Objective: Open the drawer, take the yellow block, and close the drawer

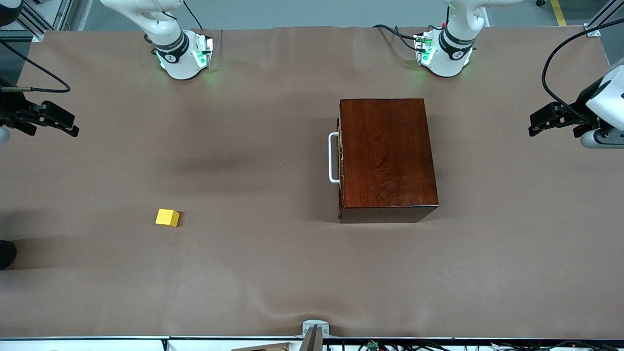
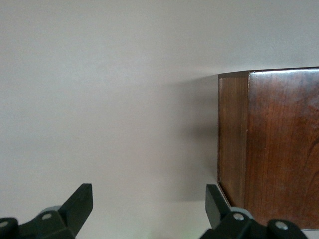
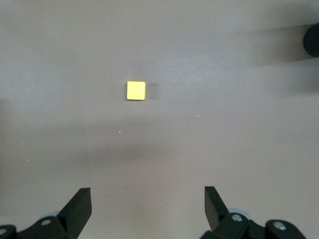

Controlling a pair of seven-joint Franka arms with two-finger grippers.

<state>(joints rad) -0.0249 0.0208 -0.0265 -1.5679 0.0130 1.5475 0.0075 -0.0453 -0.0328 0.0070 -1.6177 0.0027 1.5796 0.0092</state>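
A: How are the jaws of the right gripper set?

B: They are spread wide and nothing is held or touched. The gripper is hung over the brown table cover at the right arm's end, at about nine o'clock in the front view. Its dark, wedge-shaped fingertips are seen with bare cloth between them.

A: And the left gripper?

B: It is likewise released, with nothing gripped. It is held at about three o'clock in the front view, over the left arm's end of the table.

A: Where is the yellow block found?

B: It is laid on the cloth at about eight o'clock from the table's middle, well apart from the wooden box and nearer to the front camera. A small, matte block with plain faces is shown.

A: And the drawer?

B: It is pushed fully in. Its white U-shaped bar handle is carried on the box face turned toward the right arm's end. The box is glossy, reddish-brown and rectangular, with visible grain.
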